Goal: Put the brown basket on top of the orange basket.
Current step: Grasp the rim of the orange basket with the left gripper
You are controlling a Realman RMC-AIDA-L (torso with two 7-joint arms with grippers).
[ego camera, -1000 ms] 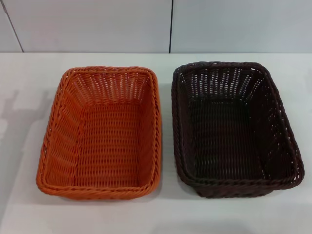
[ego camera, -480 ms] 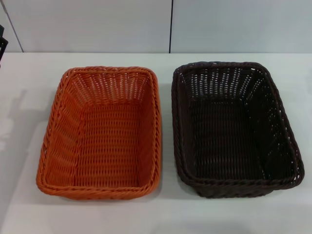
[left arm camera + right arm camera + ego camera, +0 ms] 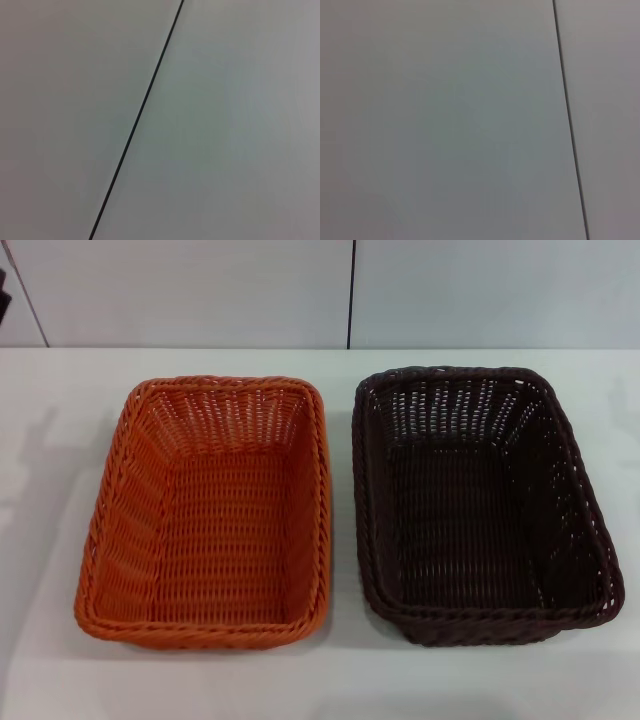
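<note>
The orange basket (image 3: 205, 515) stands upright and empty on the white table, left of the middle in the head view. The brown basket (image 3: 480, 505) stands upright and empty right beside it on the right, with a narrow gap between their rims. Neither gripper shows clearly in any view. Only a small dark sliver (image 3: 3, 295) pokes in at the far upper left edge of the head view, well away from both baskets. Both wrist views show only pale wall.
The white table (image 3: 340, 680) runs under both baskets to a pale panelled wall (image 3: 200, 290) behind. A dark seam crosses the wall in the left wrist view (image 3: 140, 110) and in the right wrist view (image 3: 567, 115).
A dark sliver came in at the upper left edge half a second ago and now sits higher, with less of it showing. The baskets have not moved.
</note>
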